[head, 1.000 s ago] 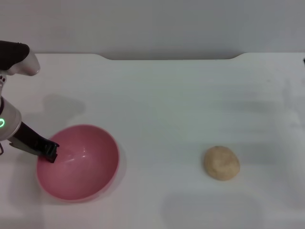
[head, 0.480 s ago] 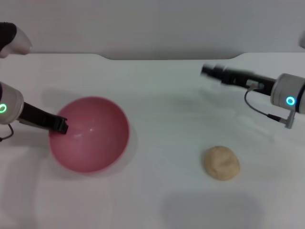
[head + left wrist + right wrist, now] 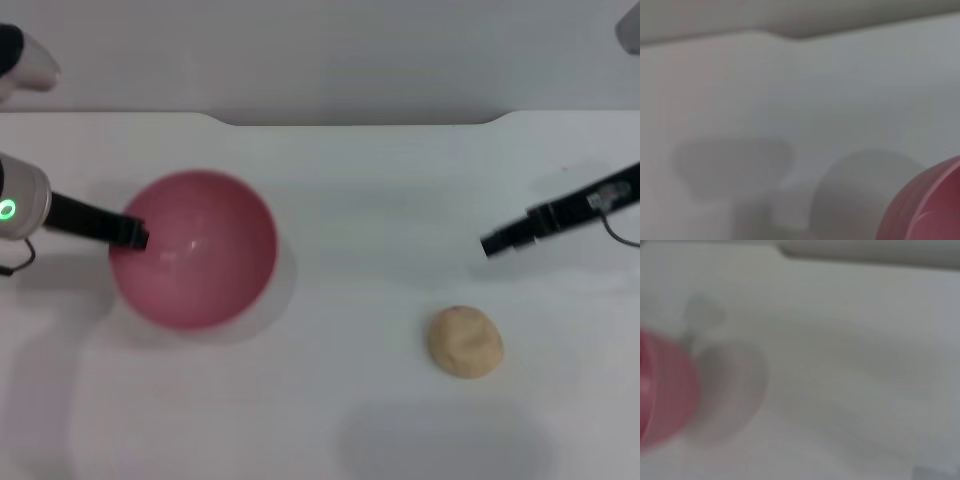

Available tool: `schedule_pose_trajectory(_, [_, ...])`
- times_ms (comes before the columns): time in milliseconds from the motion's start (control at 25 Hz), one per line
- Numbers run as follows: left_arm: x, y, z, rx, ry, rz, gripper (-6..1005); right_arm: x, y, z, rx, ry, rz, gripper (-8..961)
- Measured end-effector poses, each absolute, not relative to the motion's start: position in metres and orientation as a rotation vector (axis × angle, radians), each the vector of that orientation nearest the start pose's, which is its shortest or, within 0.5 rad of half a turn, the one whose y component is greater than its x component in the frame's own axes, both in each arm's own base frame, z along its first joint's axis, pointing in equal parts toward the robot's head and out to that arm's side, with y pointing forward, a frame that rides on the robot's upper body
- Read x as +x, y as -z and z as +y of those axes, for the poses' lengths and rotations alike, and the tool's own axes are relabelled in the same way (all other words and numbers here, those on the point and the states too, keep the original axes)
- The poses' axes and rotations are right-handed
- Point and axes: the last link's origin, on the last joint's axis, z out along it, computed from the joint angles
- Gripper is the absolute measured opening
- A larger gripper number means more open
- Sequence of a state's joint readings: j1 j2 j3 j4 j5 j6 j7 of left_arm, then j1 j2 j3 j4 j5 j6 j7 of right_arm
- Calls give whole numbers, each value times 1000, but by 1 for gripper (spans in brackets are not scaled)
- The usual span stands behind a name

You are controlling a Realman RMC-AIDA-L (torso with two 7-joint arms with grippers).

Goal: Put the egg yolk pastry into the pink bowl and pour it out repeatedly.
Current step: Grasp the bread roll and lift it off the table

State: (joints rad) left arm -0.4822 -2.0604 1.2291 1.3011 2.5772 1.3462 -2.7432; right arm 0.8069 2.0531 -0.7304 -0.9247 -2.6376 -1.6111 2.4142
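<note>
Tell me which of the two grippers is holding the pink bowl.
The left gripper, at the table's left: its fingers clamp the rim of the pink bowl. The right gripper hangs free in the air, beyond the egg yolk pastry, touching nothing.

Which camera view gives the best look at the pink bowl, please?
The head view: the whole pink bowl shows there, with the left gripper at its rim. The left wrist view catches only an edge, and the right wrist view a blurred part.

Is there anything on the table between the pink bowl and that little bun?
No. In the head view only bare white table lies between the pink bowl and the egg yolk pastry.
</note>
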Motion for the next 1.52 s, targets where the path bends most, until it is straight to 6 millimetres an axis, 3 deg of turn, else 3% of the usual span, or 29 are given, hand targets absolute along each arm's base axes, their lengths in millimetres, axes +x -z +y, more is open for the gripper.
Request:
schedule_pose_trajectory(160, [-233,-35,369,-2206,-84,-1320,-1,218,-35,379,-2572,262,1434,393])
schedule_pose_trajectory(400, [-231,-36,368,-2222,-74,-1350,-1,226,-11,364,-2621,453,1433,389])
schedule_pose_trajectory(880, [-234,-35,364,-2209,-229,-1384,0,234,25,370,-2602,473,1404,382])
schedule_pose_trajectory(1520, [-230,-34,366,-2222,-235,-1378,0,228,38,376,-2631,531,1244,373])
